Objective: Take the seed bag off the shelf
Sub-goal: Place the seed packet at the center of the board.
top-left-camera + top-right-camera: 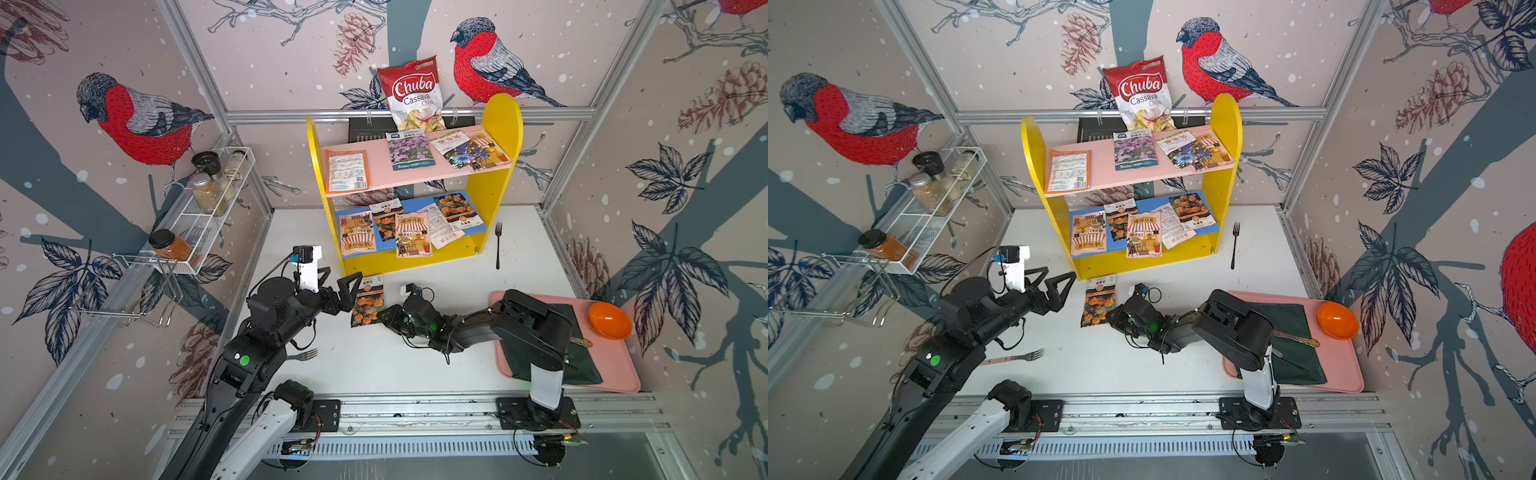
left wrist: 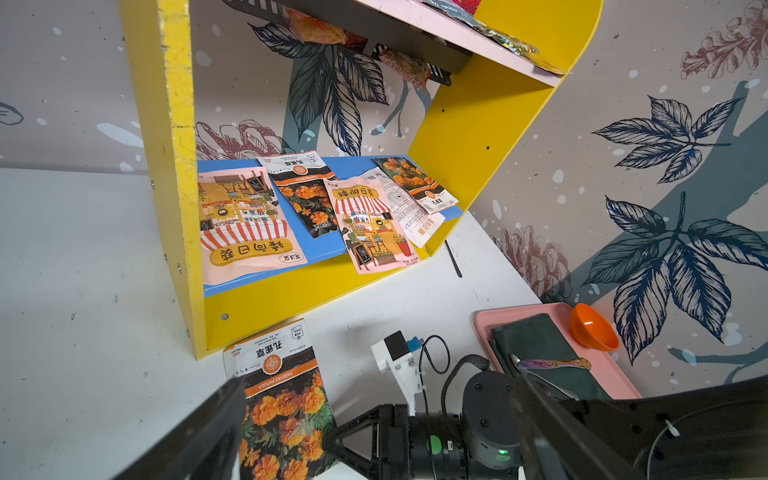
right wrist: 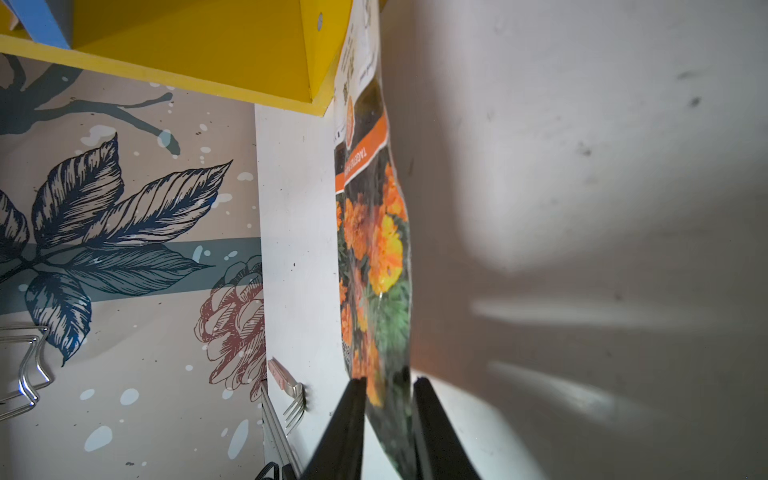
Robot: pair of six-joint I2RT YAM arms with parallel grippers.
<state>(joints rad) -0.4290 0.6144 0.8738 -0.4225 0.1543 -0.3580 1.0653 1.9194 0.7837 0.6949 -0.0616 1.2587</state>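
- The step in hand looked like the set-down. The glossy marigold-printed seed bag (image 1: 368,305) lay flat on the white surface (image 1: 415,365), just in front of the yellow-sided two-tier shelf (image 1: 497,187) and clear of both its boards.
- Judged from that, the removal itself was all but done. What was left was for the arm to let go cleanly and draw away.
- The right gripper (image 3: 388,380) sat low at the bag's corner on the side away from the shelf.
- In the right wrist view its two black fingers (image 3: 353,415) stood a little apart with the bag's edge between them. The gap looked wider than the thin film, so I judged the hold slack rather than clamped. Whether the pads touched the bag could not be told.
- The left gripper (image 1: 344,286) hung high above the table with its jaws spread wide. It held nothing and, as far as both top views showed, did not touch the bag.
- The next move called for the right jaws to part fully. The arm would then need to lift straight or back off without dragging or flipping the light film.
- Several other printed seed packets (image 1: 409,232) lay on the blue lower board (image 1: 417,202), some overhanging its front edge. A retreating arm would need to keep clear of them.
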